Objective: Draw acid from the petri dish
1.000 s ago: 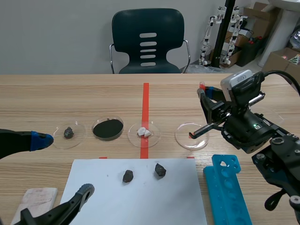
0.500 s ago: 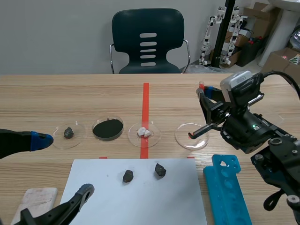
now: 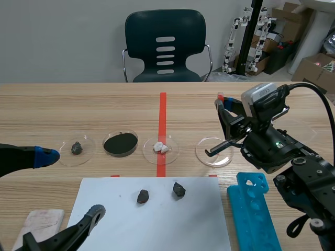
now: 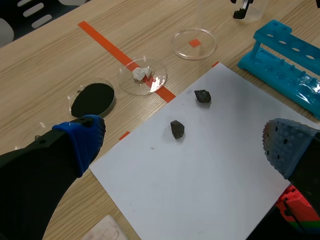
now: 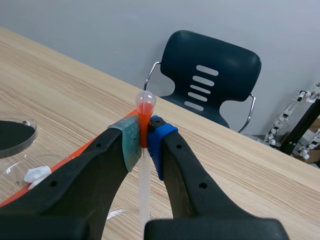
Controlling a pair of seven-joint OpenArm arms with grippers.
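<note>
My right arm has slid a little toward the middle, above the counter [image 3: 78, 110]. The white sheet [image 3: 152, 225] and blue rack [image 3: 254, 214] lie nearer me and don't block anything. The clear petri dish [image 3: 213, 151] sits just under my right pincer [image 5: 144, 131], which pinches the pipette [image 5: 145, 107] below its bulb. I can't see the tip, so I judge the drawing isn't done yet. My left pincer [image 4: 185, 145] is spread and idle. The dark-powder dish [image 3: 120, 143] and stones [image 3: 142, 196] are well aside.

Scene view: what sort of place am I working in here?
Likely a robotics lab staged as a chemistry bench: petri dishes and a blue test-tube rack on a wooden table, a pipette in the right gripper, small robot figures and boxes by the back wall.
</note>
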